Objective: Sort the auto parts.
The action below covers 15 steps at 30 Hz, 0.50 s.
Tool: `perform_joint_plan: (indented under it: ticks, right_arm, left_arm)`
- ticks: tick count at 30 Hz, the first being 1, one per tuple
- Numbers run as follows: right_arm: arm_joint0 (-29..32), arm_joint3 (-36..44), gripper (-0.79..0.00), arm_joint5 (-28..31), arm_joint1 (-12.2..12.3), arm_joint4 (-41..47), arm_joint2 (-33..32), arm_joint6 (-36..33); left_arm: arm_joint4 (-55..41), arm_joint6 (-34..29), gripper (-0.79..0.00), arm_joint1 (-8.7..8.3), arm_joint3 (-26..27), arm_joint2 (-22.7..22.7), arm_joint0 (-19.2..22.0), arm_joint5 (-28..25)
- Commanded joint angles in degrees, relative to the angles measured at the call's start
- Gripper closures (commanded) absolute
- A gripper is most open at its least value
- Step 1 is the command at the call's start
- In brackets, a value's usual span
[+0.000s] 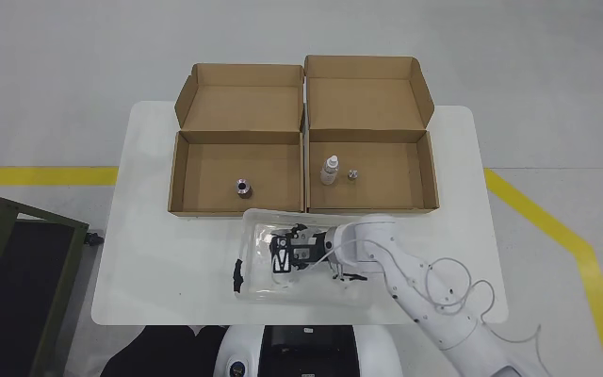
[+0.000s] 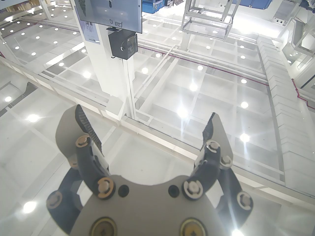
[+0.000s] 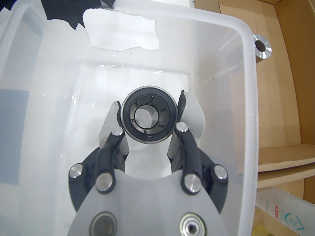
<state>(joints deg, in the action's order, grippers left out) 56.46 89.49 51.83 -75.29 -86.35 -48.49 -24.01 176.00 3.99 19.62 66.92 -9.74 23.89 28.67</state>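
Deep inside a clear plastic bin (image 3: 248, 79) at the near edge of a white table (image 1: 141, 273): the right gripper (image 3: 149, 104), closed on a round black-and-steel bearing (image 3: 129, 114), toothed fingers (image 3: 181, 100) pressed to opposite sides of its outer ring, bore facing the wrist camera. By all appearances the pick-up step of the sort, with the lift out of the bin yet to come. Elsewhere, pointed up at the ceiling: the left gripper (image 2: 145, 110), spread wide and holding nothing. Just beyond the bin, side by side, two open brown cardboard boxes: the left box (image 1: 203, 174) with a small silver ring (image 1: 242, 186) inside, the right box (image 1: 405, 165) with a small clear plastic bottle (image 1: 330, 170) and a short silver metal collar (image 1: 354, 174). To do this step well: squeeze firmly across the widest part of the ring, a smooth round surface likely to slip or roll between narrow pads; raise straight up and level until clear of the tall bin rim; steer wide of the torn strip of black tape (image 3: 71, 6) on that rim; then carry over the box wall and lower gently rather than drop. Choice of box hard to call from here; likeliest one already holding similar metal parts.
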Motion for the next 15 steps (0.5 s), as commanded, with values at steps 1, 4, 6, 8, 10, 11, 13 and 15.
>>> perform_joint_plan:
  ticks: [1,4,6,8,10,11,13,15]
  right_arm:
    - [0.0,0.0,-0.179,0.1,0.1,0.1,-0.1,0.3]
    - [0.2,0.7,0.000,1.0,0.3,0.5,-0.4,1.1]
    - [0.5,1.6,0.000,1.6,0.6,0.7,-0.8,1.4]
    - [1.0,2.6,0.000,2.2,0.8,1.0,-1.4,1.8]
    - [1.5,3.8,0.000,2.8,1.1,1.4,-2.0,2.2]
    - [1.7,4.4,0.000,3.2,1.3,1.6,-2.3,2.4]
    - [2.2,5.7,0.000,3.7,1.5,2.1,-3.0,2.6]
    - [2.7,7.1,0.000,4.3,1.8,2.7,-3.7,2.8]
  left_arm:
    - [0.0,0.0,-0.785,0.00,0.0,0.0,0.0,0.0]
    - [0.0,0.0,-0.785,0.00,0.0,0.0,0.0,0.0]
    - [0.0,0.0,-0.785,0.00,0.0,0.0,0.0,0.0]
    - [0.0,0.0,-0.785,0.00,0.0,0.0,0.0,0.0]
    - [0.0,0.0,-0.785,0.00,0.0,0.0,0.0,0.0]
    - [0.0,0.0,-0.785,0.00,0.0,0.0,0.0,0.0]
    - [0.0,0.0,-0.785,0.00,0.0,0.0,0.0,0.0]
    - [0.0,0.0,-0.785,0.00,0.0,0.0,0.0,0.0]
